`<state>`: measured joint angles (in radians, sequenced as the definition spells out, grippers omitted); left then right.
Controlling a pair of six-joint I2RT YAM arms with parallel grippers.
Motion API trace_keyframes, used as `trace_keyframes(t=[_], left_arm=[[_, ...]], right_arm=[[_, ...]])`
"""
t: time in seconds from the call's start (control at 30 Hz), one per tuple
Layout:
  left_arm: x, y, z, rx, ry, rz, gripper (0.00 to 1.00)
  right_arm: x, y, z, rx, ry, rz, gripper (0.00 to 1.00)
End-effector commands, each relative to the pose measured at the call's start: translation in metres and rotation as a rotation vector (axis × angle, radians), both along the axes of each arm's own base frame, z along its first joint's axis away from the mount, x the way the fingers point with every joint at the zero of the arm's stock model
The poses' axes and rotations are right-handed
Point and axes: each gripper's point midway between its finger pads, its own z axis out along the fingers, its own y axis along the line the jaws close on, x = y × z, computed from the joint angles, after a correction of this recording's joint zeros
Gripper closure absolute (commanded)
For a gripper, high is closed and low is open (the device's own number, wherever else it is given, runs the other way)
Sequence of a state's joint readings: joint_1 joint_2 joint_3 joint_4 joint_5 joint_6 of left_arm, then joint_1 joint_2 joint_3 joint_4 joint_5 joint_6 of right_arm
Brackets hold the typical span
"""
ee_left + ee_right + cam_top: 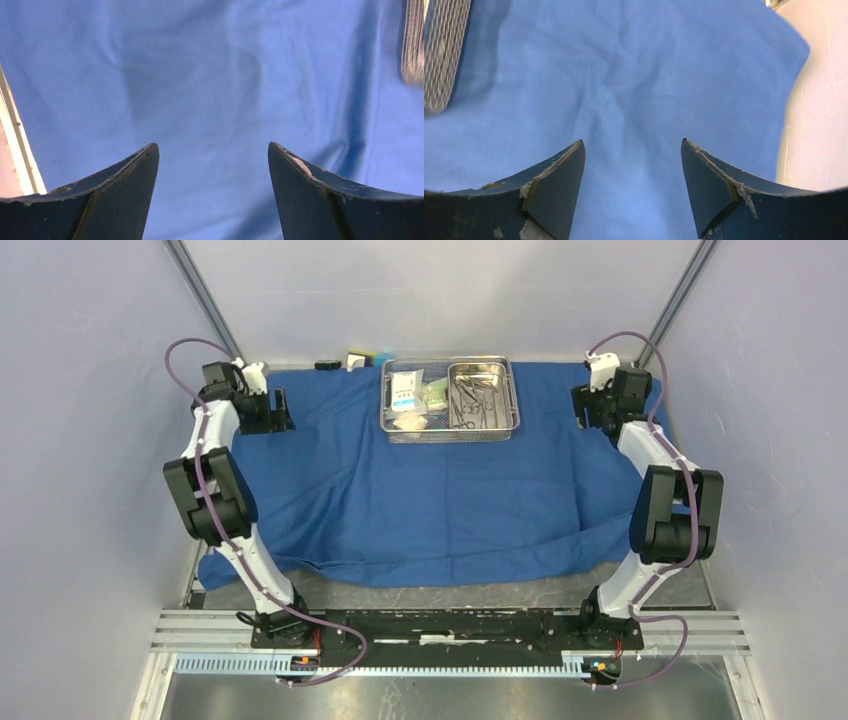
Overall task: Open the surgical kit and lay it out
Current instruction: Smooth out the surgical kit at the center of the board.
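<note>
we see the left claw [213,150] and right claw [632,145] spread over the large blue cloth wrap [400,510], with the steel wire-mesh basket [450,434] between them.

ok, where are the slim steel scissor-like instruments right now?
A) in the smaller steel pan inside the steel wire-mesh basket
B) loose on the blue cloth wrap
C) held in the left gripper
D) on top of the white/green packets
A: the slim steel scissor-like instruments lie in the smaller steel pan, which sits in the right half of the steel wire-mesh basket; none lie on the blue cloth wrap.
</note>
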<state>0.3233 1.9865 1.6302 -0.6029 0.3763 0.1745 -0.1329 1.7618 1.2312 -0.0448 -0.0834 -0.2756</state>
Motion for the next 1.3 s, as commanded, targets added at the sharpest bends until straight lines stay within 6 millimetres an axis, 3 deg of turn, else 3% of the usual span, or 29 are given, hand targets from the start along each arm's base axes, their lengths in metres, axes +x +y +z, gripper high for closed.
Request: trace_keyframes(t=[0.0,0.2,0.37,0.63,0.73,0.87,1.27], left_arm=[[-0.051,-0.008,-0.019,0.130,0.057,-0.238,0.14],[-0.118,-0.002,-0.071,0.234,0.235,-0.329,0.17],[-0.142,0.015,-0.093,0.331,0.327,-0.336,0.19],[-0.170,0.050,-0.103,0.484,0.452,-0.337,0.23],[-0.176,0.062,-0.104,0.515,0.474,-0.316,0.23],[-0.169,0.078,-0.101,0.573,0.460,-0.272,0.23],[-0.153,0.084,-0.073,0.584,0.427,-0.245,0.23]], right_arm=[[-0.048,0.006,-0.033,-0.070,0.162,0.115,0.23],[-0.113,0.001,-0.077,-0.154,0.329,0.149,0.24],[-0.152,-0.019,-0.101,-0.261,0.433,0.116,0.24],[-0.204,-0.056,-0.132,-0.320,0.595,0.067,0.25],[-0.217,-0.064,-0.135,-0.327,0.624,0.063,0.25],[-0.228,-0.069,-0.137,-0.341,0.650,0.059,0.26],[-0.244,-0.064,-0.119,-0.326,0.670,0.066,0.26]])
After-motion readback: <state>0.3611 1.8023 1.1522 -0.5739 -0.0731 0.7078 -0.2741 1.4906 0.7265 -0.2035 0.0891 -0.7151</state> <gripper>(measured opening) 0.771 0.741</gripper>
